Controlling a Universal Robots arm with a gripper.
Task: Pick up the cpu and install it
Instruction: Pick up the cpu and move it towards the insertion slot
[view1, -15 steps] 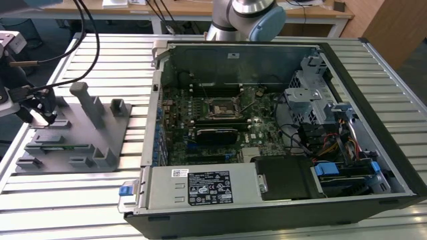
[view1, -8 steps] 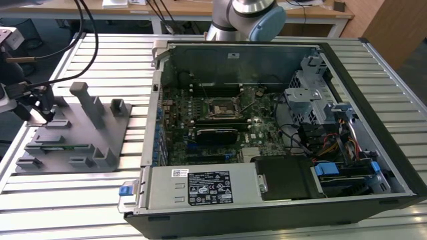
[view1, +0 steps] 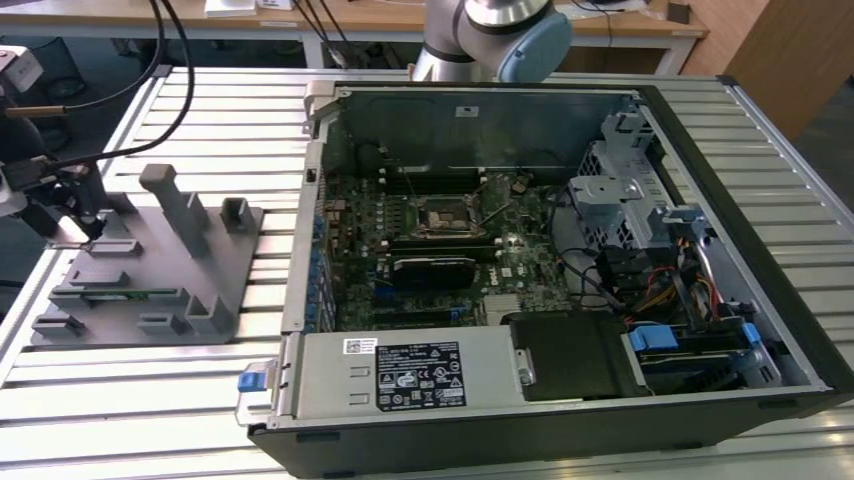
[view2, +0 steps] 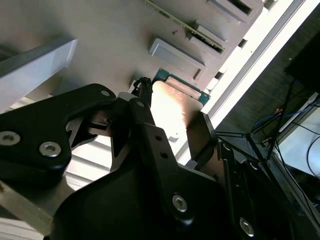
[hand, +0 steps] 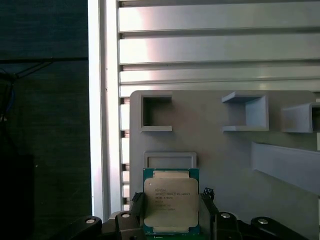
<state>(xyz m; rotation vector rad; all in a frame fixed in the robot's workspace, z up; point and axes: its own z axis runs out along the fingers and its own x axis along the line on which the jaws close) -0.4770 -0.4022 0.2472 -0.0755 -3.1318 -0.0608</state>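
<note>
— where is your claw right now?
— your gripper (view1: 83, 220) hangs over the grey fixture tray (view1: 134, 272), at the tray's edge farthest from the open computer case (view1: 781, 265). the case stands just beside the tray on the slatted table (view1: 174, 400).

— and the cpu?
— the cpu (hand: 170, 197) lies flat with its silvery top up and a green rim around it. it is near that same outer edge of the tray, just beside a small raised frame (hand: 170, 159) on the tray's floor. in the first wrist view it sits between your two black fingers (hand: 207, 205).

— is the claw spread, or does it bite?
— it pinches the cpu. one finger meets each of two opposite edges of the chip, and you can see no gap on either side. whether the chip is off the tray's floor, you cannot tell.

— what else is around the tray?
— tall grey posts (view1: 167, 195) rise from the tray's middle, between your gripper and the case. the black motherboard socket (view1: 447, 216) lies inside the case, well apart from the tray. your arm's base (view1: 494, 30) stands beyond the case, on the side away from the tray's near corner.
</note>
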